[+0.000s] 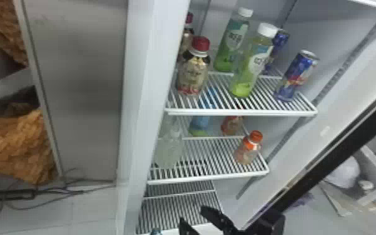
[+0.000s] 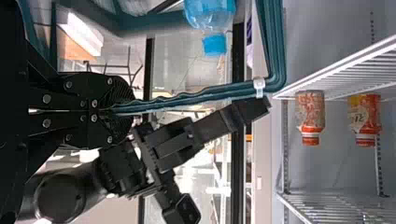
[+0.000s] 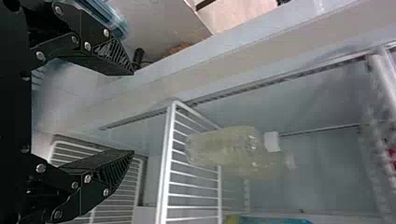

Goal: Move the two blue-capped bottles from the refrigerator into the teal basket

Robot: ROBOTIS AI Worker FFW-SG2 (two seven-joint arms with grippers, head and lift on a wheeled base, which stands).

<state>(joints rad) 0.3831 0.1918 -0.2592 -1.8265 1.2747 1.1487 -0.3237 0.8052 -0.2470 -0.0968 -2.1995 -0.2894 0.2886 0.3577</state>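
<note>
In the head view, my right gripper point(image 1: 196, 220) is open at the bottom edge, before the lowest shelf. The right wrist view has the right gripper point(image 3: 133, 112) with its fingers wide apart and nothing between them. My left gripper point(image 2: 133, 102) is shut on the rim of the teal basket point(image 2: 275, 42) in the left wrist view. A clear blue bottle point(image 2: 210, 14) with a blue cap stands upright at the basket, inside its rim. A blue cap point(image 1: 156, 231) peeks in at the head view's bottom edge. On the middle shelf is a blue bottle point(image 1: 199, 125), its top behind the upper shelf.
Green-labelled bottles point(image 1: 249, 67), red-capped bottles point(image 1: 193, 73) and blue cans point(image 1: 296, 76) stand on the upper shelf point(image 1: 243, 112). The middle shelf point(image 1: 209, 178) holds orange-capped bottles point(image 1: 248, 151) and pale bottles point(image 3: 224, 144). The refrigerator's left wall point(image 1: 146, 93) rises beside the shelves.
</note>
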